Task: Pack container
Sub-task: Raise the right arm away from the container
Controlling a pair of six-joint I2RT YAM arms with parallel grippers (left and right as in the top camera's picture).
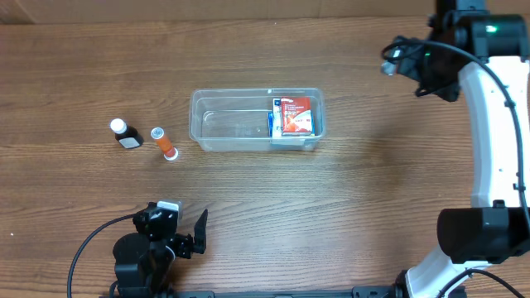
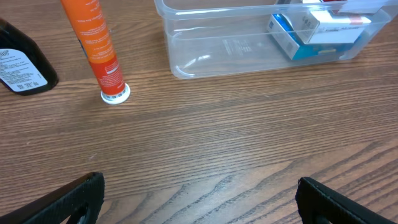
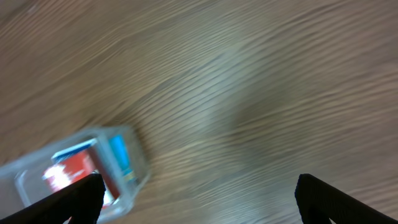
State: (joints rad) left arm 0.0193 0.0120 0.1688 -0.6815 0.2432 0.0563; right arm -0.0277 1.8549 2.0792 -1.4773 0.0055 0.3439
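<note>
Plainly, the loose items sit at the left. A dark bottle (image 1: 124, 132) with a white cap stands farthest out. Just beside it, an orange tube (image 1: 164, 142) appears to stand upright on its white cap, its long axis vertical, though the overhead angle leaves that a little unsure.

The left gripper (image 2: 199, 205) hangs near the table's (image 1: 373, 190) front edge, its jaws spread wide and holding nothing. From the left wrist view the tube lies ahead and to its left, with the bottle further left again.

The container (image 1: 236, 124) lies at mid-table with its long side running left to right. Its left half is bare. A red box (image 1: 296, 114) rests on a blue-and-white box (image 2: 292, 37) at its right end.

Well apart at the far right, the right gripper (image 3: 199, 199) hovers high and empty with its fingers parted. Its own view is blurred and catches only the container's right corner.

The judgement follows from this layout. Both unpacked things are on the left gripper's side, and the tube is the nearer of the two, so the left arm is better placed to reach forward and left for it and then carry it right into the bare half.
</note>
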